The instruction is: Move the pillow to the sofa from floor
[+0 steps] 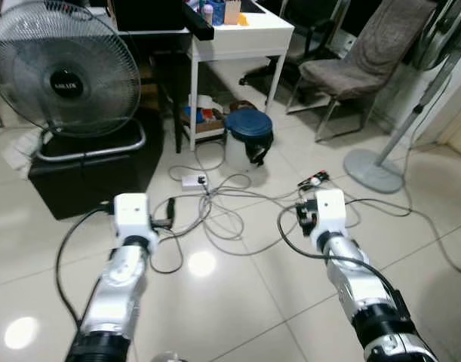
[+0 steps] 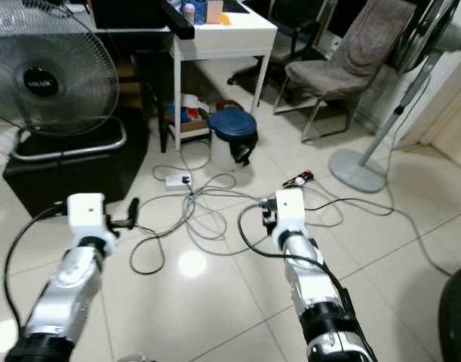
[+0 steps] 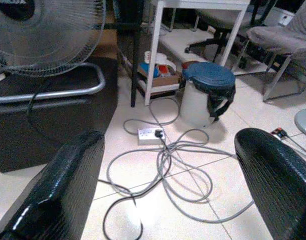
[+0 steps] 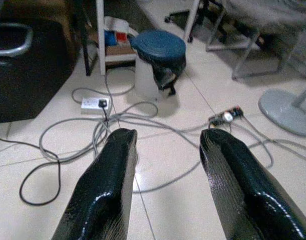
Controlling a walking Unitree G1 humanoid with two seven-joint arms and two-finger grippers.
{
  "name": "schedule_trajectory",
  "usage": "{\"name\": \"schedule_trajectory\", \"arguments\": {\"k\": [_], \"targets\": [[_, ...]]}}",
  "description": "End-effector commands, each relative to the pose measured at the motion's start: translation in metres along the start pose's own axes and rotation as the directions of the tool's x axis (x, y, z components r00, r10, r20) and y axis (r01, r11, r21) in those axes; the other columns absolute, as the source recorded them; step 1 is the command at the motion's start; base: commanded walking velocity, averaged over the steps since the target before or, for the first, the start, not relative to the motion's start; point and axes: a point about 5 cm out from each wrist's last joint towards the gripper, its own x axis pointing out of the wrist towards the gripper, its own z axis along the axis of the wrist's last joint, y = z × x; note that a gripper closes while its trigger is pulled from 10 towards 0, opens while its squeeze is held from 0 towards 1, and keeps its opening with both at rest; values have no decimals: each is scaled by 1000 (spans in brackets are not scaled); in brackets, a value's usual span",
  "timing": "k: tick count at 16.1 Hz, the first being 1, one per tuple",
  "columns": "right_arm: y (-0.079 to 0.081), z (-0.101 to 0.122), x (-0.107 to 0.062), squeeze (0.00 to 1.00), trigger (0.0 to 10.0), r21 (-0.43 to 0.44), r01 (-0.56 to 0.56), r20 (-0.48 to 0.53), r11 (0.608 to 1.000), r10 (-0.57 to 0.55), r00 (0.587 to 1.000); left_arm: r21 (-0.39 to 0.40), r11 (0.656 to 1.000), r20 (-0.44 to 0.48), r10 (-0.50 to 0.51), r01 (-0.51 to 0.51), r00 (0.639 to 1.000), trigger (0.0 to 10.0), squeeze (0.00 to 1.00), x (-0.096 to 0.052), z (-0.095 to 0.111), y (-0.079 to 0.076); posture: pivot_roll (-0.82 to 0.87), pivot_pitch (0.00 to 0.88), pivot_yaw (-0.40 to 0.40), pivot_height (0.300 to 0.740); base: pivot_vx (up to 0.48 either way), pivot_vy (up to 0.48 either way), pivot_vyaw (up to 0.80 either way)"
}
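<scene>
Silver forearms reach forward over pale glossy floor tiles (image 1: 238, 302); the left gripper (image 3: 163, 200) hovers above the floor with its two black fingers (image 3: 62, 190) spread wide and nothing between them; the right gripper (image 4: 165, 185) hangs likewise over the tiles, fingers (image 4: 105, 190) parted and empty. Just beyond both wrists a tangle of grey cables (image 1: 222, 211) loops across the floor, running to a white power strip (image 1: 194, 180); a second small plug block with a red part (image 1: 315, 179) lies near the right arm, its cord trailing off toward the right. Farther on stands a white bin with a blue lid and a black liner (image 1: 247, 138), just beside the leg of a white table (image 1: 241, 39); bottles and a brown box sit on the tabletop, and boxes and clutter lie under it. To the left a large grey fan (image 1: 64, 72) rests on a black box (image 1: 87, 173), its metal tube base on top. On the far right a pedestal fan base (image 1: 373, 170) sits on the tiles, with a padded folding chair (image 1: 358, 64) behind it; I cannot make out a pillow on the floor here.
</scene>
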Motion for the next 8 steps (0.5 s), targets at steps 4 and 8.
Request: {"name": "schedule_trajectory", "arguments": {"k": [4, 8], "targets": [[-21, 12, -12, 0, 10000, 45, 138, 110, 989, -142, 984, 90, 996, 66, -24, 18, 998, 10000, 145, 1, 17, 2, 110, 0, -37, 740, 0, 0, 0], [-11, -10, -26, 0, 10000, 224, 17, -4, 975, -16, 1000, 95, 987, 93, -135, 126, 986, 10000, 0, 2, 30, -12, 51, 0, 54, 740, 0, 0, 0]]}}
